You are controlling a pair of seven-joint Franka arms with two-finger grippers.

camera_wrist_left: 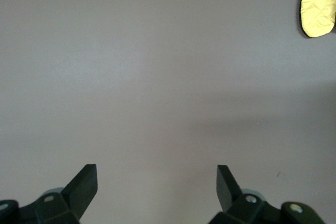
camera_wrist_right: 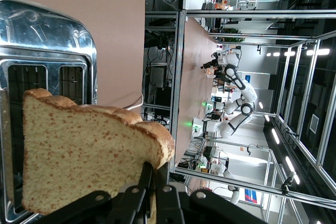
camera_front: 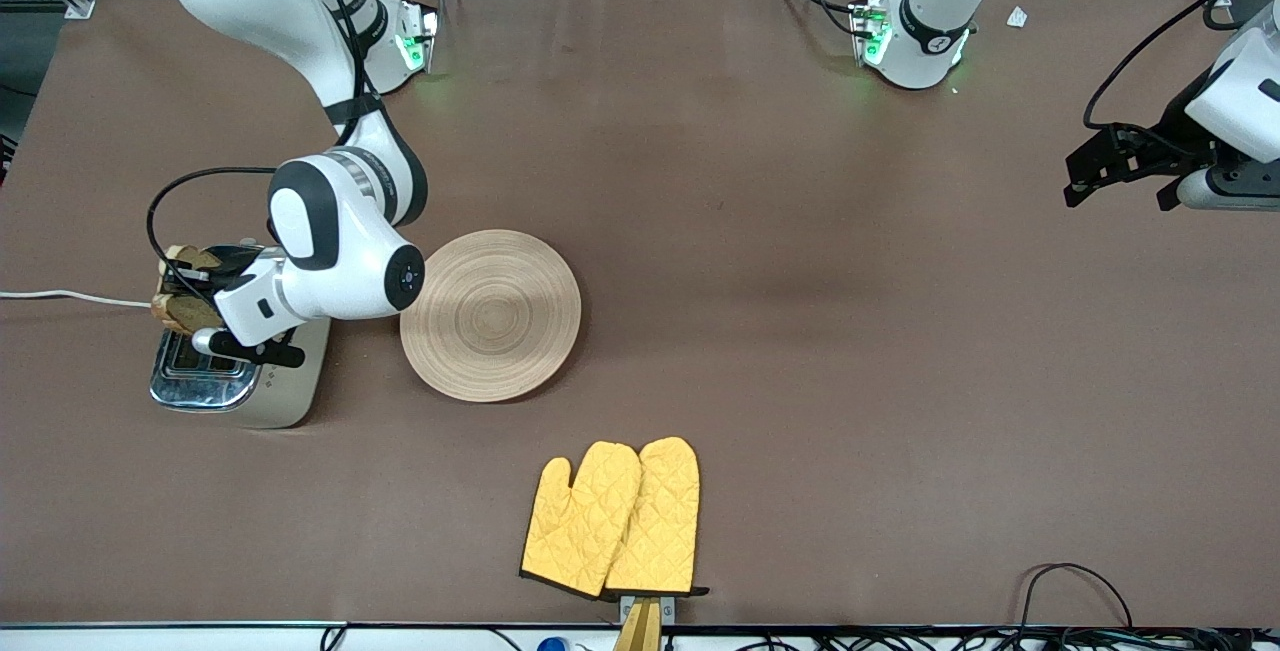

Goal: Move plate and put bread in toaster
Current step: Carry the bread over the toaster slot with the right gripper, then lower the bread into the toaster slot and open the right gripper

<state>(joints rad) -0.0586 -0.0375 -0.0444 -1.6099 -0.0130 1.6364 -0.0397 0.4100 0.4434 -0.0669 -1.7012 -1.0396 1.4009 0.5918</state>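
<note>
**Ana:** Front view first, from the biggest thing: what lies on the surface?

**Ben:** The plate lies flat and empty, near the middle but toward the right arm's end. Just beside it, closer to that end, stands the toaster, its chrome slots facing up. Two yellow oven mitts lie nearer to the camera than the plate.

**Ana:** And the bread?

**Ben:** The right pincer is over the toaster and clamps the slice by its edge. The slice hangs above the slots and is not yet inside.

**Ana:** The left pincer?

**Ben:** It waits with fingers wide apart and empty, over bare surface at the left arm's end.

**Ana:** So how far is the task?

**Ben:** I judge the plate part is probably done. What remains is lowering the bread into a slot and letting go.
</note>
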